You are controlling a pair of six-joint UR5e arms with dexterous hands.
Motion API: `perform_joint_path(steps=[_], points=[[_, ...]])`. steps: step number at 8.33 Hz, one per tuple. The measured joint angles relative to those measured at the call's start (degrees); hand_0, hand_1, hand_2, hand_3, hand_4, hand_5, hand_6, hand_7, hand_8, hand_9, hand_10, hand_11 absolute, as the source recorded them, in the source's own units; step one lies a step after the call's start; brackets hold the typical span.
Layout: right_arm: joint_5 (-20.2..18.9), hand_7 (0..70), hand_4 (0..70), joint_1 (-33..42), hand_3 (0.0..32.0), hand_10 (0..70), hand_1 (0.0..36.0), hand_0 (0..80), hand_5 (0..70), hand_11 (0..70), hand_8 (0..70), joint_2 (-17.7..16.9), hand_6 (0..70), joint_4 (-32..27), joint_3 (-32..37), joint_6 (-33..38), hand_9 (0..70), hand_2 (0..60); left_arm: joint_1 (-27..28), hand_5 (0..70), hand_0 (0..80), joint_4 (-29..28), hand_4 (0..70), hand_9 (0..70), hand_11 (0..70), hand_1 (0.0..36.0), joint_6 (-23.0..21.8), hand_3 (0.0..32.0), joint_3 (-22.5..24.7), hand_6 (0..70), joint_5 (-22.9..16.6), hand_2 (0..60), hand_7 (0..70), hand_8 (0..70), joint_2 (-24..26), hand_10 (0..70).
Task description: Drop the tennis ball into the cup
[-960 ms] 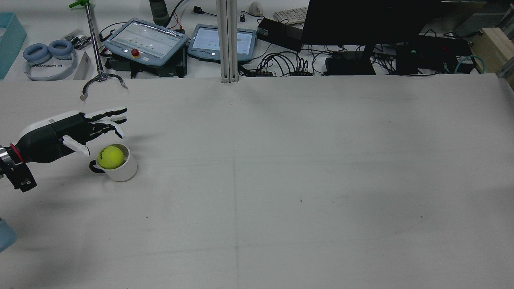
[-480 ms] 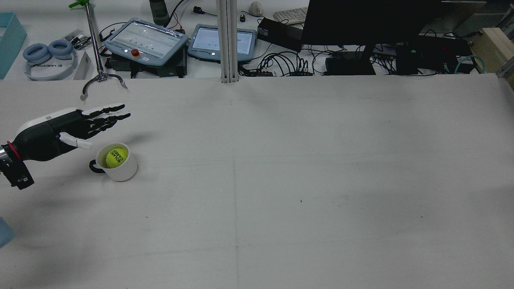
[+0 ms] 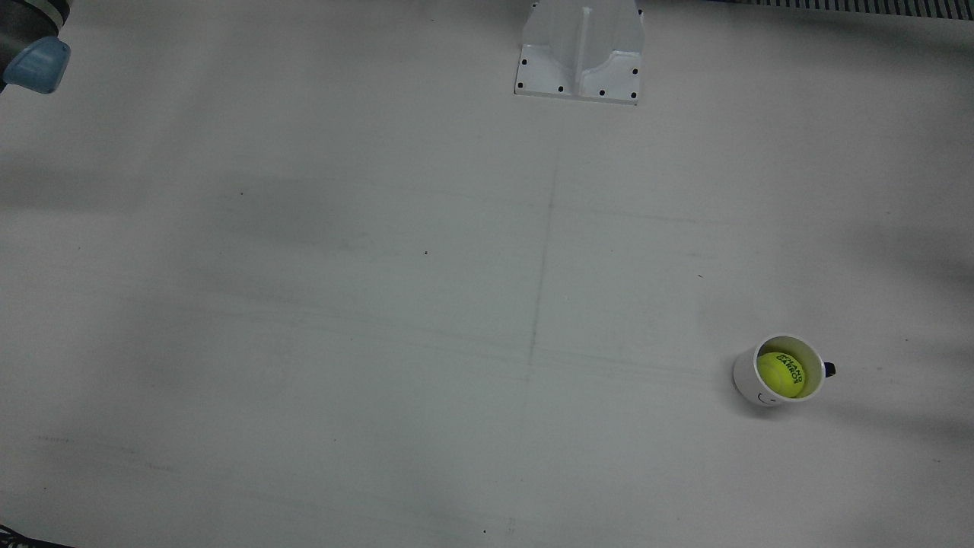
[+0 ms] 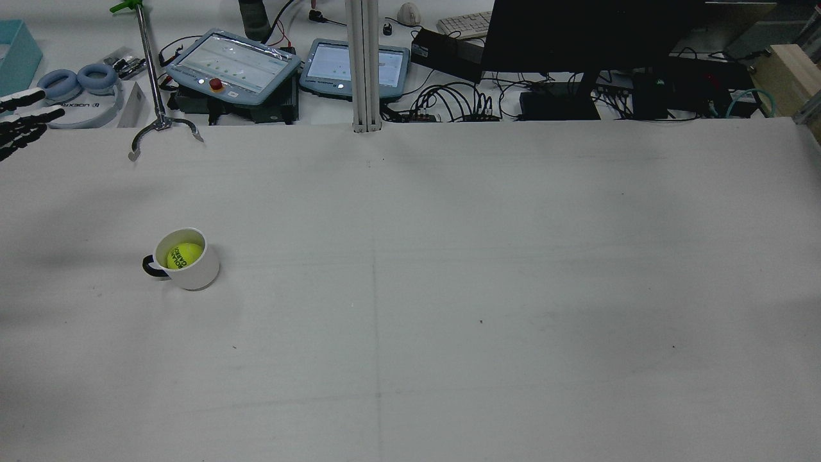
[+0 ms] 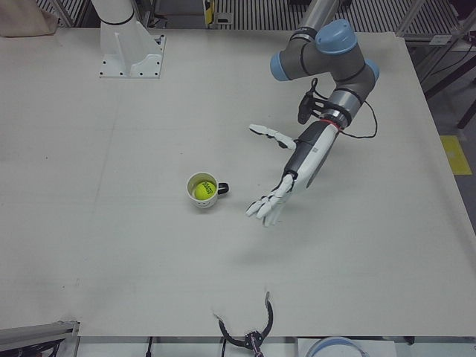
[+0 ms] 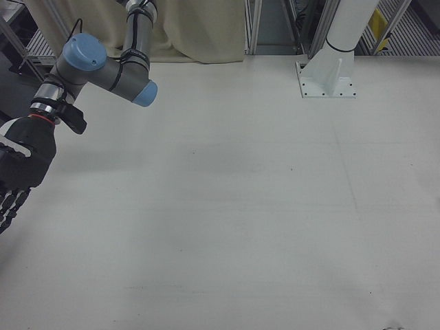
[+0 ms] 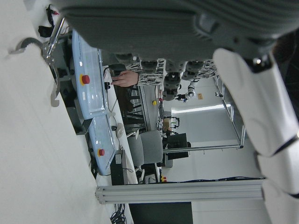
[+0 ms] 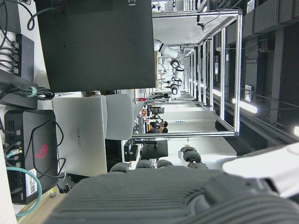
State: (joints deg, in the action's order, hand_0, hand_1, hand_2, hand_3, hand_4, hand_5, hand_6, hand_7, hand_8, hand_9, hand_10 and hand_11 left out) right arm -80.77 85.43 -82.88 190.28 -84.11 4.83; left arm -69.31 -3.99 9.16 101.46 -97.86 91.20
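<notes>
Tennis ball [image 4: 184,255]: yellow-green, black print showing, sitting inside the cup, below its rim.
Cup [image 4: 195,273]: white, dark handle, upright on the desk [image 4: 449,289], in the left half of the rear view, well in from every edge.
Left robot hand [image 5: 277,195]: released, fingers spread and straight, holding nothing; in the left-front view it hangs above the desk beside the cup, apart from it.
Right robot hand [image 6: 17,168]: at the left edge of the right-front view, over the desk's side edge, far from the cup; fingers mostly cut off, so I cannot tell whether released or clenched.
</notes>
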Motion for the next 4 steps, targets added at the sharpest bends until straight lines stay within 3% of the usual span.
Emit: perform_joint_path(steps=[1,4], points=[[0.00,0.0,0.0,0.00,0.0,0.0,0.0,0.0,0.0,0.0,0.0,0.00,0.0,0.00,0.00,0.00,0.0,0.0,-3.77,7.5,46.3,-0.20,1.5,2.4,0.0,12.3,-0.68,0.0,1.10,19.7,0.02,11.2,0.8,5.1,-1.34,0.0],[0.00,0.0,0.0,0.00,0.0,0.0,0.0,0.0,0.0,0.0,0.0,0.00,0.0,-0.04,0.00,0.00,0.0,0.0,-8.80,6.4,46.5,1.42,0.0,1.7,0.0,13.1,-0.96,0.0,3.51,13.8,-0.03,9.2,1.0,3.6,-2.29,0.0]])
